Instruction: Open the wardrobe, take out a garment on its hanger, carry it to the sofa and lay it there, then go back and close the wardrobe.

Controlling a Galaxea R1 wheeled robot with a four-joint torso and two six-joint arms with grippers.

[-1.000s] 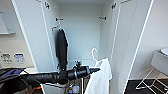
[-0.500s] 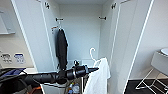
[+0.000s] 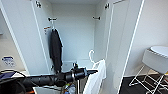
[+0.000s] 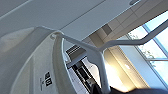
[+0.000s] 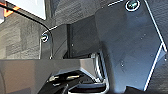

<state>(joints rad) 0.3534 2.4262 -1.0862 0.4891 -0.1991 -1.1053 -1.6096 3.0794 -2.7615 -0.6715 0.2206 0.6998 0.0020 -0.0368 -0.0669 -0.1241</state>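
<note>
The wardrobe (image 3: 75, 37) stands open straight ahead, both white doors swung wide, the left door (image 3: 22, 37) reaching toward the near left and the right door (image 3: 120, 42) toward the near right. Inside, a black T-shirt (image 3: 56, 50) hangs from a black hook (image 3: 52, 19) on the left wall; a second black hook (image 3: 96, 18) on the right wall is bare. The back wall and floor of the wardrobe are plain white.

The left arm (image 3: 50, 79) comes in from the near left and stretches across in front of the opening. At its end the left pincer (image 3: 93, 71) is closed on the hanger (image 3: 91, 55), whose curved hook rises just above it. The garment (image 3: 96, 77), a white T-shirt, droops from the hanger to the right of the arm, in front of the wardrobe's lower right side and clear of the hooks. In the left wrist view the hanger (image 4: 100, 52) shows close up as thin white bars, with white cloth (image 4: 30, 62) bearing a small label beside it.

To the far right, a round white table on thin wire legs (image 3: 155, 60) stands on dark carpet (image 3: 130, 87) beside a white wall. The right wrist view shows grey carpet (image 5: 20, 40); I cannot tell whether the right pincer is open or closed.
</note>
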